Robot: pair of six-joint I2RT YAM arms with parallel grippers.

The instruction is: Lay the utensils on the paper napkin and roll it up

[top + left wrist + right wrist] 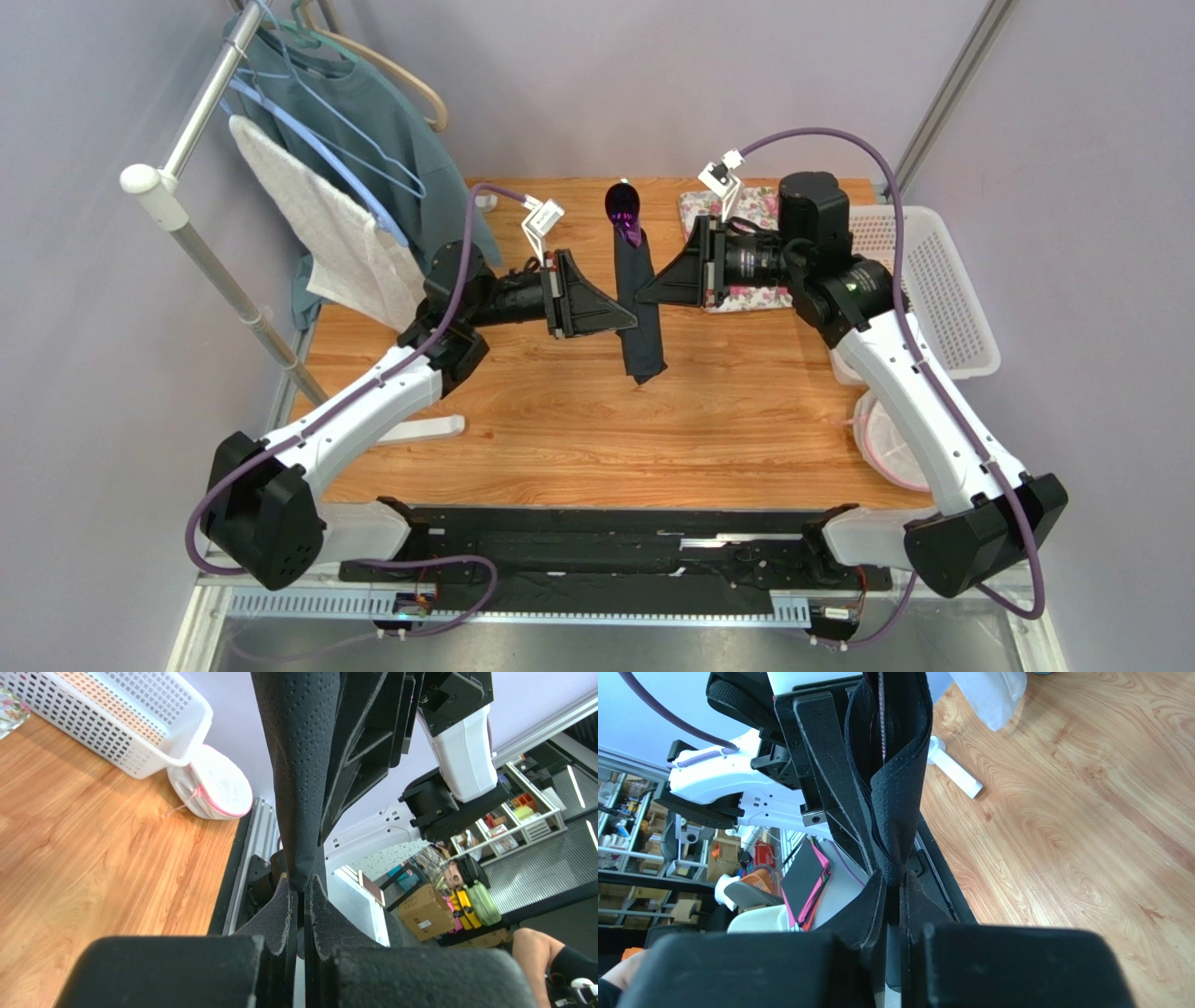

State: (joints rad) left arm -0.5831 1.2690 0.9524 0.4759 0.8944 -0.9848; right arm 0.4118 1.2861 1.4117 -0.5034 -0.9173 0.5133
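Paper napkin (643, 329), rolled, hangs above the bench (561, 420), spoon (623, 210) poking out. Left pincer (631, 319) and right pincer (648, 287) both clamp it.

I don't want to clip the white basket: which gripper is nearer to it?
Right. The right gripper pinches the rolled napkin on the side facing the basket; the left gripper pinches it from the opposite side, farther off.

The rolled black paper napkin (298, 777) is matt and finely dimpled, the purple spoon bowl (622, 207) at its far end seems shiny metal, the brown tabletop (561, 420) beneath smooth wood.
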